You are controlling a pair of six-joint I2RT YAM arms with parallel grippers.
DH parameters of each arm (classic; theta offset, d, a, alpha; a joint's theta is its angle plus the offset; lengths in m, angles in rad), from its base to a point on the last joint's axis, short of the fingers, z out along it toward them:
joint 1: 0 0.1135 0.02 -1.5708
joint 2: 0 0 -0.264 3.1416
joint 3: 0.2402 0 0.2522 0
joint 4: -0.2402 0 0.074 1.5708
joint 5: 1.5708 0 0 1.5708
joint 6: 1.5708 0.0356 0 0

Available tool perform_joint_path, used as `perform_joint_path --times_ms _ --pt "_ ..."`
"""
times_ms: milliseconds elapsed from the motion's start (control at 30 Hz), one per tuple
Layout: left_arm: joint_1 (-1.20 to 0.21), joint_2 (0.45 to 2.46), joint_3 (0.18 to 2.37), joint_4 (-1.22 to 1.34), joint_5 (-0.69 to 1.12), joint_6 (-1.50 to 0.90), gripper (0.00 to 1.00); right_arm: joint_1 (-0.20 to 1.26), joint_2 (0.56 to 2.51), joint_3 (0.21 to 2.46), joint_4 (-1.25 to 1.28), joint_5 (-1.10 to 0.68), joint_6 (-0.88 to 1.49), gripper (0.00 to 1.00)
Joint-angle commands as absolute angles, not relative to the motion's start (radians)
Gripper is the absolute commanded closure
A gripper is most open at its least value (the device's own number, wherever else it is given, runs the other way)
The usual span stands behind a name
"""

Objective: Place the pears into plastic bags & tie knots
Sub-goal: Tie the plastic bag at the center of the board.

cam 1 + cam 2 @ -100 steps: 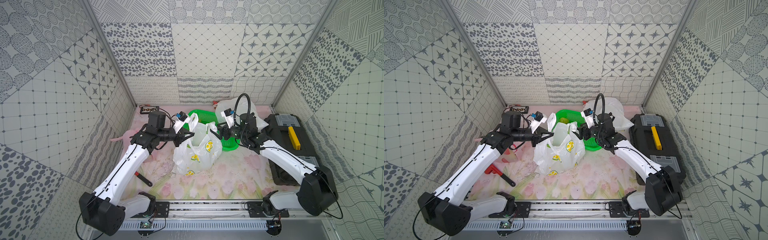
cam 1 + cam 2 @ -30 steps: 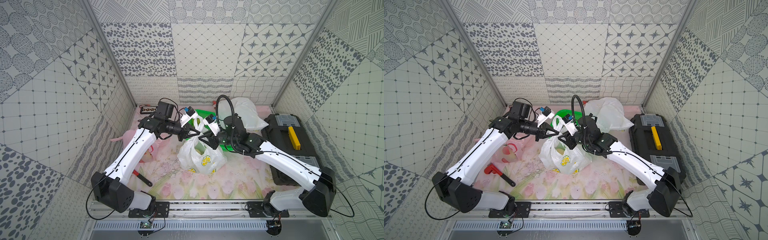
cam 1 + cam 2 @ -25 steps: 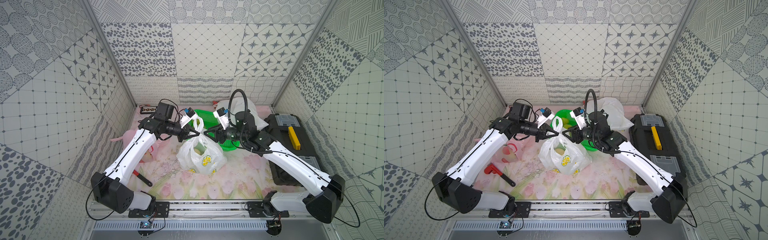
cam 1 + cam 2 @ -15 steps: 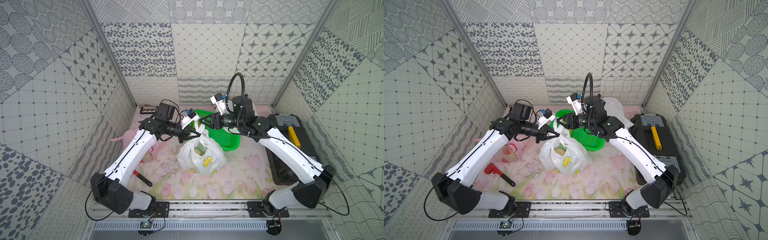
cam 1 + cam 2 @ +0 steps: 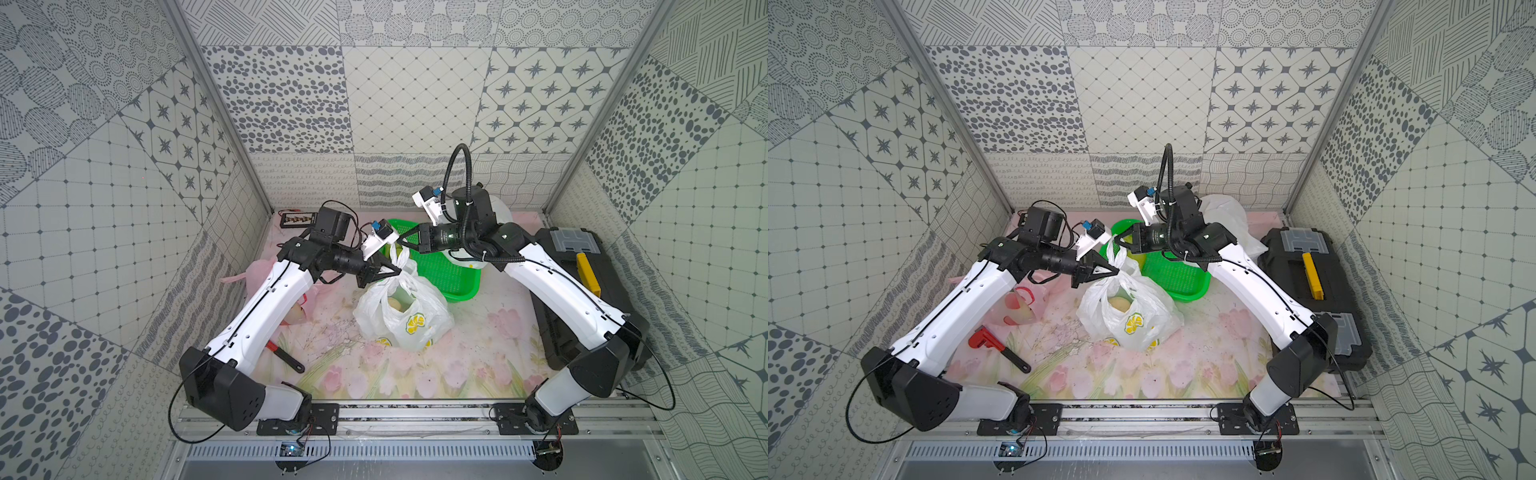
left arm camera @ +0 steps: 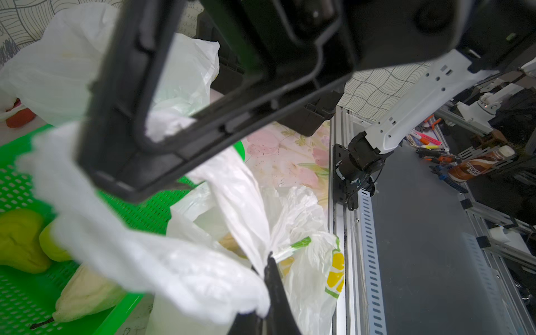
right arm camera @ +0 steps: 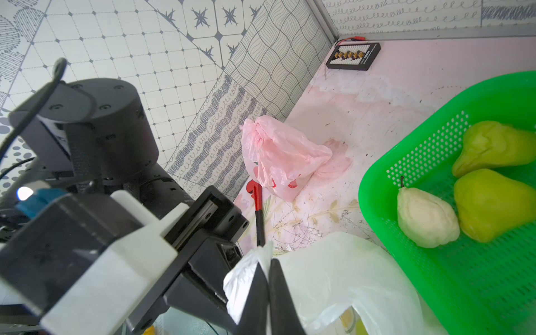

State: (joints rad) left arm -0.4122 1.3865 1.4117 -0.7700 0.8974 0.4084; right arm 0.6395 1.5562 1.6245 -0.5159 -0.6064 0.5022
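Beside three loose pears (image 7: 426, 219), left hand (image 5: 397, 272) and right hand (image 5: 401, 242) clamped on one bag (image 5: 415, 328).

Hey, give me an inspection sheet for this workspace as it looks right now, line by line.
Surface: floral table mat, flecked with dirt.
Job's things: lemon-print bag stands mid-table with a pale pear inside; two green pears and a cream pear lie in the green basket; pink bag by the left wall; plain white bag at the back.
Clutter: red wrench, black toolbox, small black board.
Grippers: left gripper and right gripper are each shut on a handle of the lemon-print bag.
Cables: black hose loops above the right wrist; thin wires hang at the arm bases.
Surroundings: patterned tile walls; metal rail in front.
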Motion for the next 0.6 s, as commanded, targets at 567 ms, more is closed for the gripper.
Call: perform_joint_path --times_ms 567 --pt "-0.345 1.441 1.478 -0.771 0.851 0.249 1.0 0.985 1.377 0.826 0.35 -0.341 0.541 1.0"
